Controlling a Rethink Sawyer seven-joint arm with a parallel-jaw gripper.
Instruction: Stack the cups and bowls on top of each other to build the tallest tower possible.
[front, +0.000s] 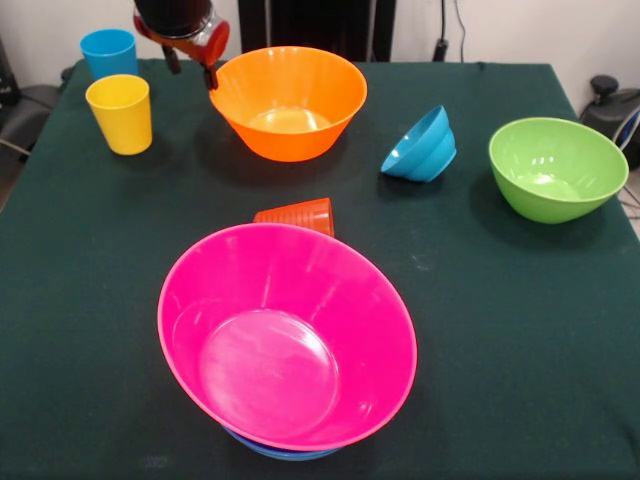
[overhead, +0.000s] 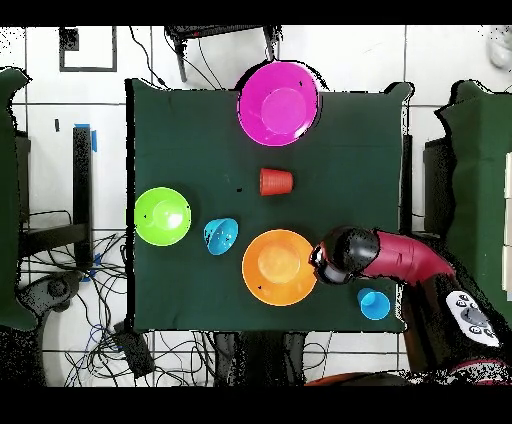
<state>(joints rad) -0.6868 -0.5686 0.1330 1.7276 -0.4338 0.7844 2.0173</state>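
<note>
The tower stands at the front of the table: a large pink bowl (front: 290, 335) nested over blue bowls whose rim (front: 280, 452) shows beneath; it also shows in the overhead view (overhead: 279, 102). An orange-red ribbed cup (front: 297, 214) (overhead: 276, 181) lies on its side just behind it. My gripper (front: 192, 67) is open and empty, hanging between the sky blue cup (front: 108, 52) and the large orange bowl (front: 288, 100) (overhead: 279, 267). The yellow cup (front: 120, 113) stands below the blue one. A ridged blue bowl (front: 420, 145) (overhead: 220, 236) lies tipped on its side. A green bowl (front: 558, 168) (overhead: 163, 215) stands upright.
The dark green table cloth (front: 500, 330) covers the whole table. In the overhead view my red arm (overhead: 400, 258) reaches over the table edge beside the orange bowl and hides the yellow cup; the blue cup (overhead: 374, 303) shows beside it.
</note>
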